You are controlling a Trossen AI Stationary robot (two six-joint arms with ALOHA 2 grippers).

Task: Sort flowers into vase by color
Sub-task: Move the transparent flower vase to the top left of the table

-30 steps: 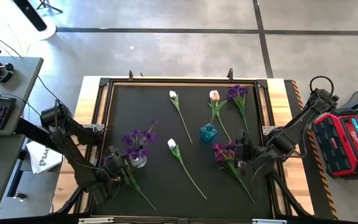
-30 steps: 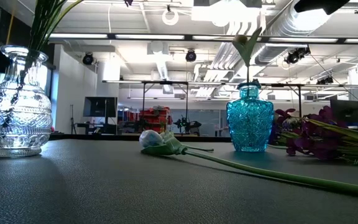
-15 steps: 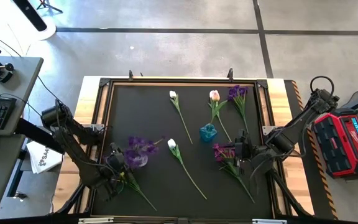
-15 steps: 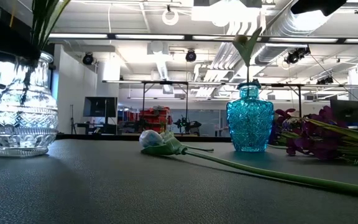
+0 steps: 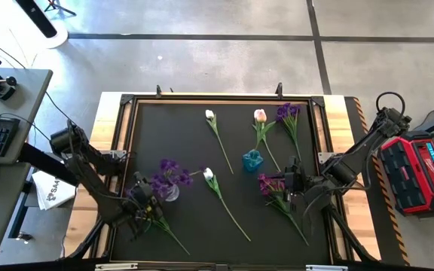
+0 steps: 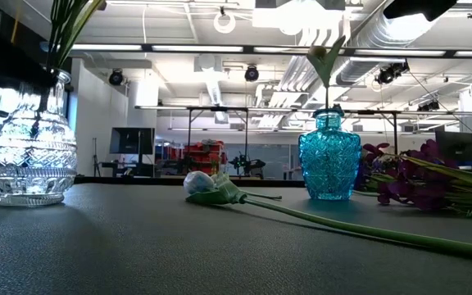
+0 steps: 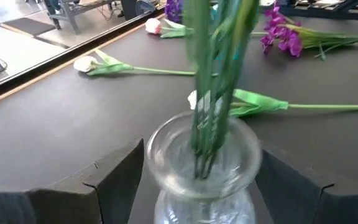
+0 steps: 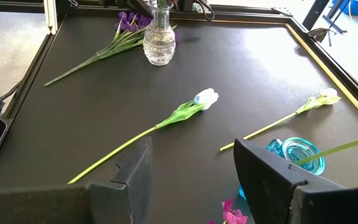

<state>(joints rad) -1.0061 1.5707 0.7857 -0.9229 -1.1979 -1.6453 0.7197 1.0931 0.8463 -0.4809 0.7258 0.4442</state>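
Over on the left, a purple sprig [image 5: 166, 173] is seen standing in the clear glass vase [image 5: 169, 193], its green stems [image 7: 213, 74] dropped through the neck, and the left claw [image 5: 143, 202] is parked right at the vase with its fingers [image 7: 114, 171] spread wide either side of the glass, clamped on nothing. Another purple sprig's stem [image 5: 168, 235] is left lying just beside the vase, trailing toward the near edge of the dark surface [image 5: 187, 135]. Toward the middle, a white tulip [image 5: 208, 174] is stretched out flat, well apart from both claws, with a second white tulip [image 5: 209, 114] farther back. These stems are judged light and springy, the blossoms soft and easily crushed, so a grip low on the bare stem is favoured; the glass vase looks tippy and would be best left unbumped. Next comes the blue vase [image 5: 252, 160], a pink tulip [image 5: 260, 115] and a purple sprig [image 5: 287, 111] behind it. On the right, a purple bunch [image 5: 272, 183] is found lying just under the right claw [image 5: 291, 183], whose fingers [image 8: 132, 168] are held apart, empty, above the surface.
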